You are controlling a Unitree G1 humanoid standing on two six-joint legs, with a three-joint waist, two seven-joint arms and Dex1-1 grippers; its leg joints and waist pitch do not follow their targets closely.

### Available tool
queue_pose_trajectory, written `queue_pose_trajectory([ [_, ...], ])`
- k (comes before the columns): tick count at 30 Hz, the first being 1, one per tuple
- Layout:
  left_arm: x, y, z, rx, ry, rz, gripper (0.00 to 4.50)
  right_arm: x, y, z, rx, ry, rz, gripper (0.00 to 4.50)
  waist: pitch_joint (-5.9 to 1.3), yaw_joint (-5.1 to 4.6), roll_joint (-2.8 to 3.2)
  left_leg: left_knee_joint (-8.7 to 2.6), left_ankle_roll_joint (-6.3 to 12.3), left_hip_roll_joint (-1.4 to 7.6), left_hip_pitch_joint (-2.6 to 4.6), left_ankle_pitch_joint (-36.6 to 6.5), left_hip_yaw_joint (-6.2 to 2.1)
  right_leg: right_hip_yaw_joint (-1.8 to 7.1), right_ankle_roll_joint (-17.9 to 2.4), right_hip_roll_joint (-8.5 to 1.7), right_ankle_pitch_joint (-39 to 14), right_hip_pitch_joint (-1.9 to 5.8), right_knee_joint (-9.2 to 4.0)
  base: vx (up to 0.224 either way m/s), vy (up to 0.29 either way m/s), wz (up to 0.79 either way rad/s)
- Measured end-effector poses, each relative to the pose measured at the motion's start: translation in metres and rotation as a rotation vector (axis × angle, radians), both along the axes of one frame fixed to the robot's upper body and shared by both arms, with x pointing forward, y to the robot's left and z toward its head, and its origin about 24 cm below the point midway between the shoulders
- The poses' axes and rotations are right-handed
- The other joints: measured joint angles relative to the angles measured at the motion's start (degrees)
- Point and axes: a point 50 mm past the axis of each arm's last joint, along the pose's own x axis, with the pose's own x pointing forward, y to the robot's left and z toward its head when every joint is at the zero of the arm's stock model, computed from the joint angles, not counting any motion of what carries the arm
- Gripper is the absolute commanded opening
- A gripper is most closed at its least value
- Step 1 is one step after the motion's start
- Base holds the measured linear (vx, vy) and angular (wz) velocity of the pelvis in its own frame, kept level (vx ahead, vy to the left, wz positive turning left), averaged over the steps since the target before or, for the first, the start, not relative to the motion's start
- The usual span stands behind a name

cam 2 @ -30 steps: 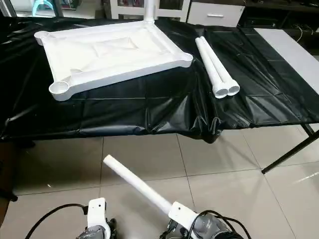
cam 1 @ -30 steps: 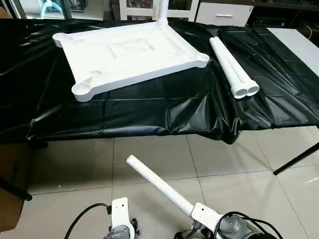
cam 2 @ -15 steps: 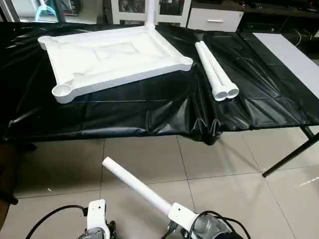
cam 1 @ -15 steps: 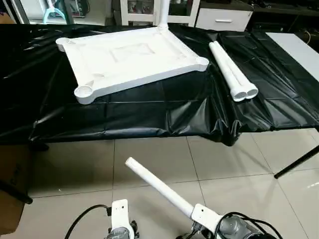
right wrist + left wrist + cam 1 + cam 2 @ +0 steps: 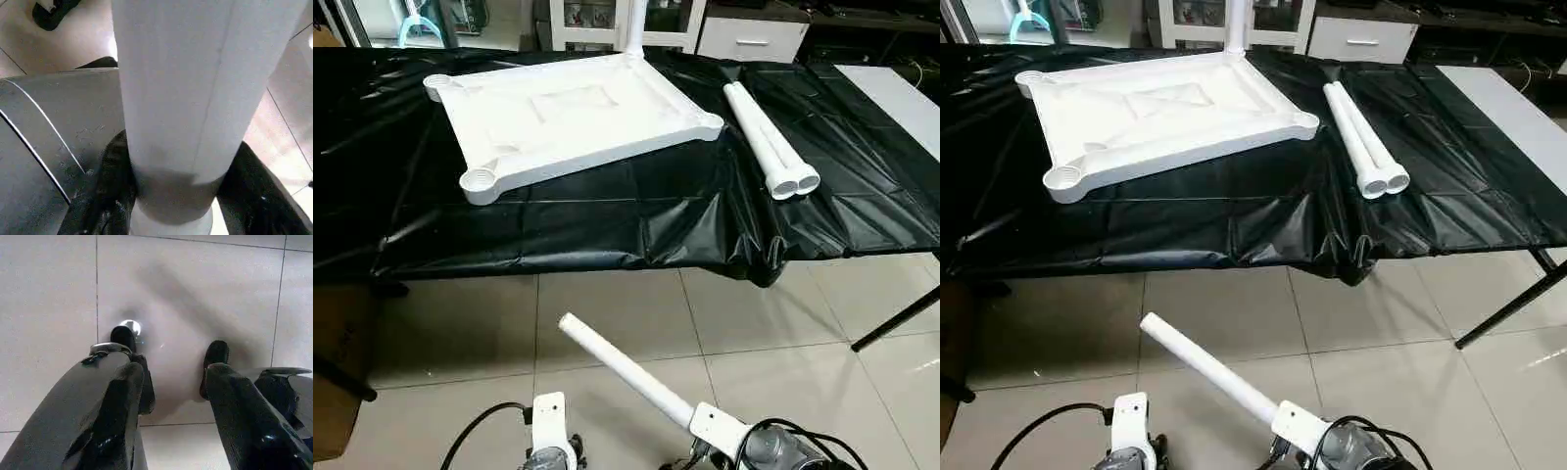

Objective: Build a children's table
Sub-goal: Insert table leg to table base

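Right wrist view: right tool (image 5: pixel 171 205) pinches a leg (image 5: pixel 195 88); left tool (image 5: pixel 168 382) spread, empty.

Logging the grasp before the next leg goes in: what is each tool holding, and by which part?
The right tool grips a white table leg at its lower end, the rest slanting up toward the robot's left. The left tool is open, holding nothing.

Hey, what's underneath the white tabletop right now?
The tabletop lies ribbed side up on a black plastic sheet draping the work table. Anything between them is covered.
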Motion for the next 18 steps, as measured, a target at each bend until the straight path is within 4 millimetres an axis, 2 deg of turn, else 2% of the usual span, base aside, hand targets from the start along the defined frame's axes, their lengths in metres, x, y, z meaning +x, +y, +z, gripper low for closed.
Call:
queue_pose_trajectory([
  [18, 0.0001, 0.0000, 0.0000, 0.001, -0.001, -0.001, 2.39, -0.0008, 0.0079, -0.0010, 0.007, -0.013, 0.008, 1.84, 0.01, -0.02, 0.02, 0.00, -0.06, 0.00, -0.01, -0.03, 0.00, 0.00, 0.00, 0.00, 0.00, 0.00, -0.03, 0.000, 0.000, 0.00],
])
